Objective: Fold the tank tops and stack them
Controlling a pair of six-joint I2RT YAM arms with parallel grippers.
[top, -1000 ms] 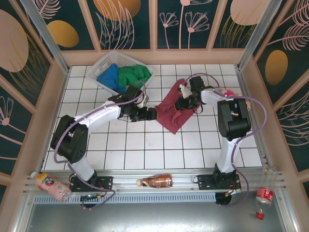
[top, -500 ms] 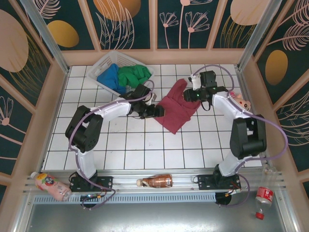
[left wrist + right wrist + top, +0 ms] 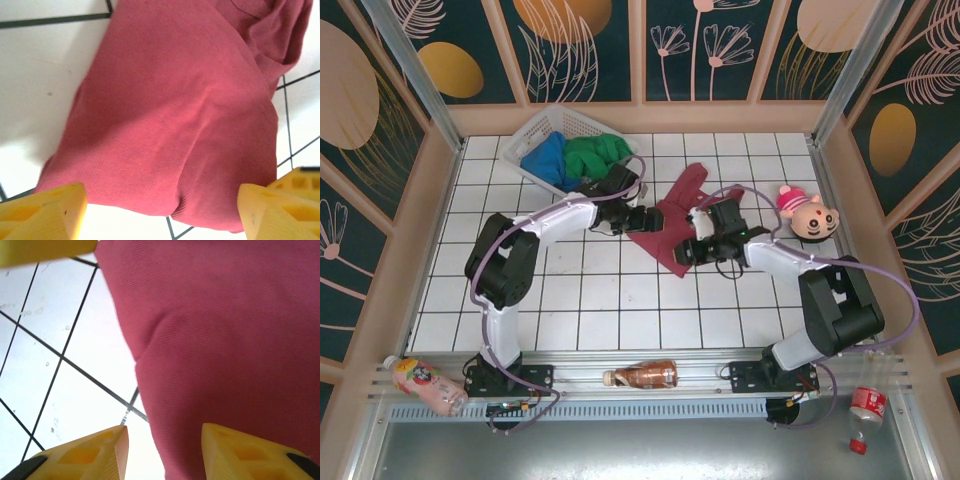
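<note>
The maroon-red tank top [image 3: 670, 222] lies partly folded on the white tiled table, one strap end [image 3: 692, 180] reaching toward the far side. My left gripper [image 3: 642, 220] is at its left edge, open wide, and the cloth's hem [image 3: 180, 200] lies between the yellow fingertips [image 3: 45, 210]. My right gripper [image 3: 692, 250] is low at the top's near right edge, open. In its wrist view the cloth's edge [image 3: 165, 405] runs between the fingers [image 3: 85, 455], and nothing is pinched. The blue tank top [image 3: 545, 160] and the green one [image 3: 595, 155] sit bunched in the basket.
The white lattice basket [image 3: 535, 125] stands at the far left. A pink pig toy [image 3: 803, 212] lies at the right. Bottles rest along the front rail: one at the left [image 3: 420, 385], one in the middle [image 3: 645, 375], one at the right [image 3: 865, 410]. Bare tiles lie in front of the top.
My right gripper opened, let go of the maroon top and swung from its far side down to its near right edge. My left gripper moved slightly farther along the left edge.
</note>
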